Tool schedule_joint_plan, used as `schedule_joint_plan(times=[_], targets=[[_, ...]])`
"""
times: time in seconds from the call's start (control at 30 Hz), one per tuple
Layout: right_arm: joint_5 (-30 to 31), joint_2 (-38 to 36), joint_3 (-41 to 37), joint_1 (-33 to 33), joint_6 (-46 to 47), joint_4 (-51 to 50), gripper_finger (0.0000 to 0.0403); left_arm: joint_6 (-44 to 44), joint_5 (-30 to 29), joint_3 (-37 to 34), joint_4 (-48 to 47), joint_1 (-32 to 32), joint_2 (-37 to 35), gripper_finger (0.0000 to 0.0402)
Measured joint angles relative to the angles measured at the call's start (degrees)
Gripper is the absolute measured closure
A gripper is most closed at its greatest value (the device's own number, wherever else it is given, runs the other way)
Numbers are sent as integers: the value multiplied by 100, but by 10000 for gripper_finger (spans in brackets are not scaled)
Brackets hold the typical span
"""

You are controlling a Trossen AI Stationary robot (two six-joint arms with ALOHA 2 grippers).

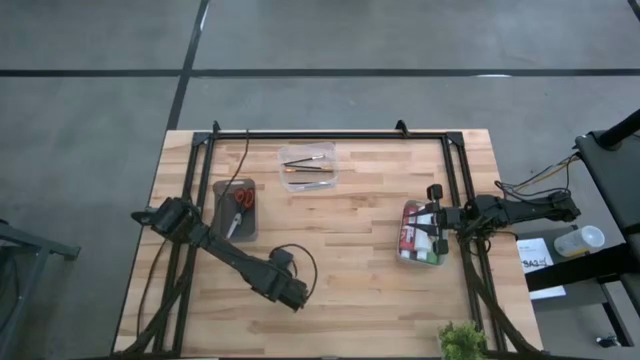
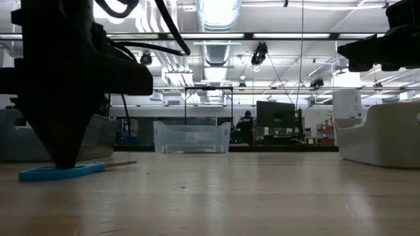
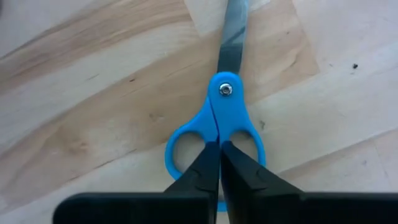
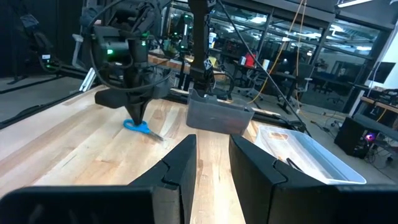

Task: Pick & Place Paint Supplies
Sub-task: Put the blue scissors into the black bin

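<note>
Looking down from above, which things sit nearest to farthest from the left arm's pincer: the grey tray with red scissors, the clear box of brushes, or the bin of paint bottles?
From the left pincer, shut at the table's near edge:
1. Grey tray with red scissors, on the left side.
2. Clear box of brushes, at the far middle.
3. Bin of paint bottles, on the right, under the right pincer.

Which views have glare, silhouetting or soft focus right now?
Low view: ceiling lights flare, and the left gripper over the blue scissors is a black silhouette. Left wrist view: scissors sharp, shut fingers slightly soft. High view: even light. Right wrist view: room lamps bright, right gripper dark.
</note>
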Motion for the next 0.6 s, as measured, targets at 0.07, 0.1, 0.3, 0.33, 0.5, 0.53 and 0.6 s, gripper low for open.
schedule_joint_plan(times=[0.07,0.1,0.3,0.33,0.5,0.53,0.6], targets=[[1,0,0,1,1,0,312,-1,-44,-8,5,-1,-9,390],[2,0,0,-1,0,0,312,-1,-49,-8,7,1,-15,390],[1,0,0,0,0,0,312,-2,-20,-17,56,12,-75,391],[2,0,0,0,0,0,312,-7,-20,-19,49,12,-88,391],[1,0,0,1,0,0,312,-16,-16,-25,46,29,-125,391],[2,0,0,-1,0,0,312,-11,-16,-25,46,29,-127,391],[1,0,0,1,0,0,312,4,-14,-24,46,30,-129,390]])
